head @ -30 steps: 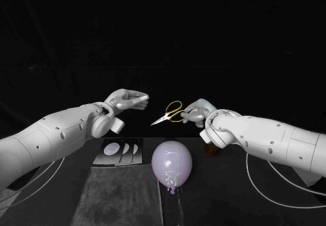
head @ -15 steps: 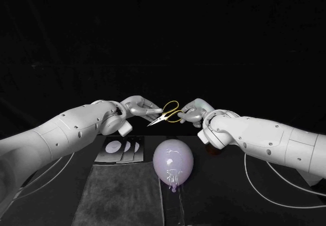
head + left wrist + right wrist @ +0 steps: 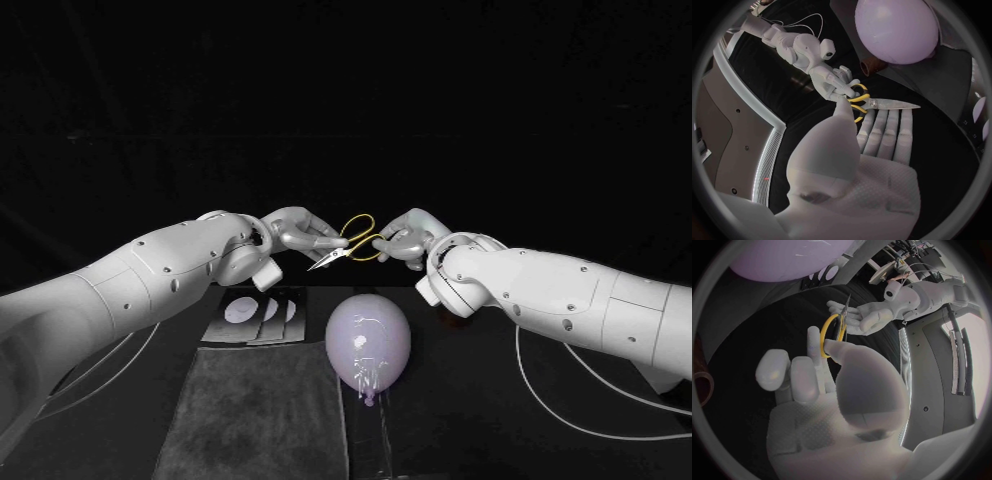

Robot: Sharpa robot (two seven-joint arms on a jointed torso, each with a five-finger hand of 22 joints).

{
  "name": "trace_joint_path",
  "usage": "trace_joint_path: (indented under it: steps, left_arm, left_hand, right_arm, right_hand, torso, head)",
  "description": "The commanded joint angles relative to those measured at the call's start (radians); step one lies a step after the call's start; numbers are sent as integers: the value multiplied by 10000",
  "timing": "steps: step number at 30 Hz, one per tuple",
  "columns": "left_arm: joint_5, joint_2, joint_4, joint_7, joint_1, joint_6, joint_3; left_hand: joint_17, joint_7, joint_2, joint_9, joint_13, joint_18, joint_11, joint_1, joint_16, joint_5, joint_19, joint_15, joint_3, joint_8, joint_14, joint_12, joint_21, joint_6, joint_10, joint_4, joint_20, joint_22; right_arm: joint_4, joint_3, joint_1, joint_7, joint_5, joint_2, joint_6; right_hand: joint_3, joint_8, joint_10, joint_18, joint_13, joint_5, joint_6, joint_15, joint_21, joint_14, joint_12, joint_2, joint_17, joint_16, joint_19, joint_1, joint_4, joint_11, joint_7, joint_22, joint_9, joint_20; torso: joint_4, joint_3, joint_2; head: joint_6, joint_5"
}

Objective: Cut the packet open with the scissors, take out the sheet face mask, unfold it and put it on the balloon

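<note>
- We grip the yellow-handled scissors in our right hand, aloft near the balloon.
- Our left hand holds nothing, fingers spread flat by the scissors.
- The packets lie just beside the balloon.

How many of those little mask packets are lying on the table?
3. They overlap in a fanned row on the table, left of the balloon: the left packet, the middle packet, the right packet. More may be hidden beneath them.

White arms, silver hands, pale cables
</note>
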Motion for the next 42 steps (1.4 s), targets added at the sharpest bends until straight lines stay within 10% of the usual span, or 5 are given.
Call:
trace_joint_path:
  steps: [1, 35, 42]
  left_arm:
    - [-75, 27, -1, -118, 22, 414, 3]
    - [-148, 94, -91, 79, -7, 616, -57]
    - [-335, 81, -68, 151, -27, 645, -79]
  left_hand:
    - [48, 547, 59, 19, 17, 172, -16, 209, 118, -23, 191, -29, -50, 62, 199, 14, 88, 118, 152, -7, -2, 24]
    - [617, -244, 1457, 144, 91, 315, -760, 2492, 616, -5, 1307, -658, 954, 563, 1366, 282, 365, 1587, 2023, -179, -265, 60]
    - [830, -382, 1229, 379, 41, 286, -969, 3031, 792, -12, 1649, -844, 2008, 876, 1838, 323, 671, 1976, 2737, -237, -592, 216]
  right_arm:
    - [40, 8, 1, 204, -257, 0, 33]
    - [140, 9, -2, 289, -316, -23, 22]
    - [136, 9, -2, 277, -307, -32, 13]
  right_hand:
    - [1114, 30, 324, 76, 9, -12, 54, -91, -28, 151, 20, 61, 9, 27, -52, 13, -1046, -281, 13, 15, 9, -21]
    - [1140, 28, 329, 69, 9, -9, 52, -91, -6, 157, 19, 65, 41, 47, -38, -8, -1072, -280, 13, 49, 13, -21]
    - [1149, 26, 326, 80, 9, 0, 48, -90, -41, 137, 16, 62, -64, -15, -70, -23, -1084, -278, 17, 3, 15, -21]
  torso:
    - [0, -2, 0]
    - [-4, -2, -4]
    - [-13, -2, -7]
  head:
    - [-7, -9]
    - [-91, -20]
    - [-94, -25]
